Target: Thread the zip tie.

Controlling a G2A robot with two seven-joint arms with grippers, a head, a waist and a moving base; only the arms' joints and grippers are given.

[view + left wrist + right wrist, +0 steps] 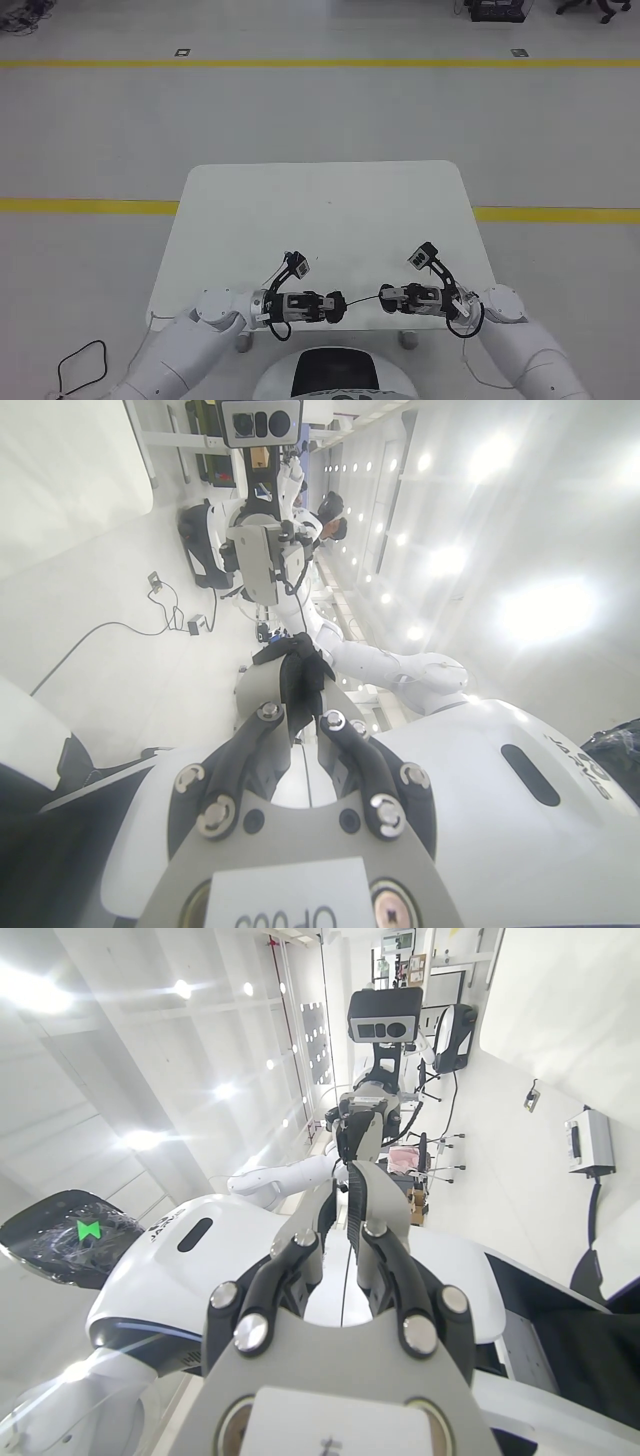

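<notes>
Left gripper (337, 302), right gripper (384, 294) on tie (360, 297)

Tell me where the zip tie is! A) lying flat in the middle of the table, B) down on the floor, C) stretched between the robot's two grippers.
C: the top view shows the thin black zip tie running straight from the left gripper to the right gripper.

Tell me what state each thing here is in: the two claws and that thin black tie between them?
zip tie, held in the air at both ends; threaded or not, cannot tell.
left gripper, shut on one end of the zip tie.
right gripper, shut on its other end.
</notes>
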